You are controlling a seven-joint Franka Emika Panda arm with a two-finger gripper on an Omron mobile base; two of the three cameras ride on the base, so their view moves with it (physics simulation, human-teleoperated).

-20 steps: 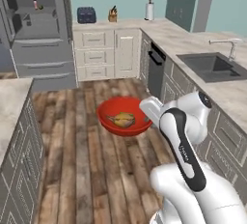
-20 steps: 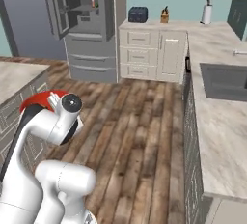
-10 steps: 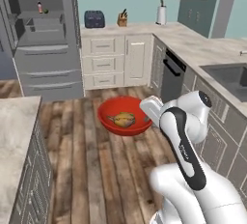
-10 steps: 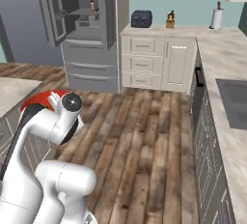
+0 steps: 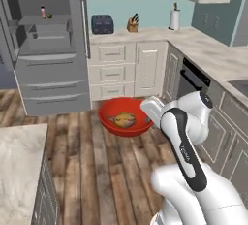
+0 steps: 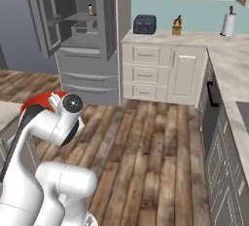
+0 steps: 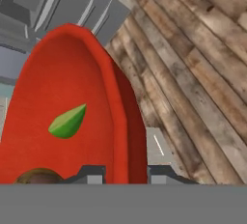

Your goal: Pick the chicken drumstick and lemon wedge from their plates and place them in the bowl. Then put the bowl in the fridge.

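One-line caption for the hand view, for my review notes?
Pincer clamped on the glossy red bowl's rim, green lemon wedge inside, above wooden floor.

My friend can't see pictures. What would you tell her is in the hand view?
A red bowl is held by its rim in the gripper, with a lemon wedge and a bit of the chicken drumstick inside. Behind it are wooden floor and the grey fridge.

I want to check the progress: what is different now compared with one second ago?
The base has turned and driven, so the open fridge and the cabinets now sit further right in the base views and look closer. The things themselves did not move. The gripper stays clamped on the rim of the red bowl, with the chicken drumstick and lemon wedge inside.
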